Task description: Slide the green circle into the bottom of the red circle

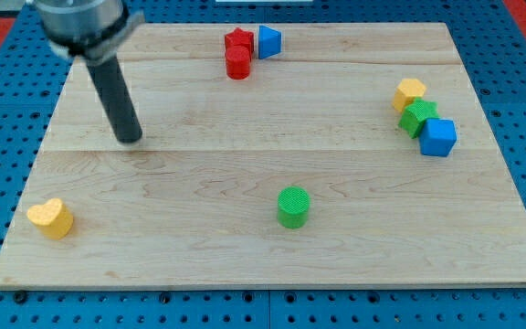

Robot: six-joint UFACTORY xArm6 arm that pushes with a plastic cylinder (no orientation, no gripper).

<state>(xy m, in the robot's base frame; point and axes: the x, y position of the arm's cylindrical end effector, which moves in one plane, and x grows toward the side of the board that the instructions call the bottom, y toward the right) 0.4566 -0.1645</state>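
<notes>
The green circle [293,206] stands on the wooden board, low and a little right of the middle. The red circle [237,63] stands near the view's top, just below a red star-like block [238,40]. My tip [131,139] rests on the board at the view's left, far to the upper left of the green circle and to the lower left of the red circle. It touches no block.
A blue block [269,41] sits right of the red star. At the view's right, a yellow block [409,93], a green block [418,118] and a blue cube [438,138] cluster together. A yellow heart [51,218] lies at the lower left.
</notes>
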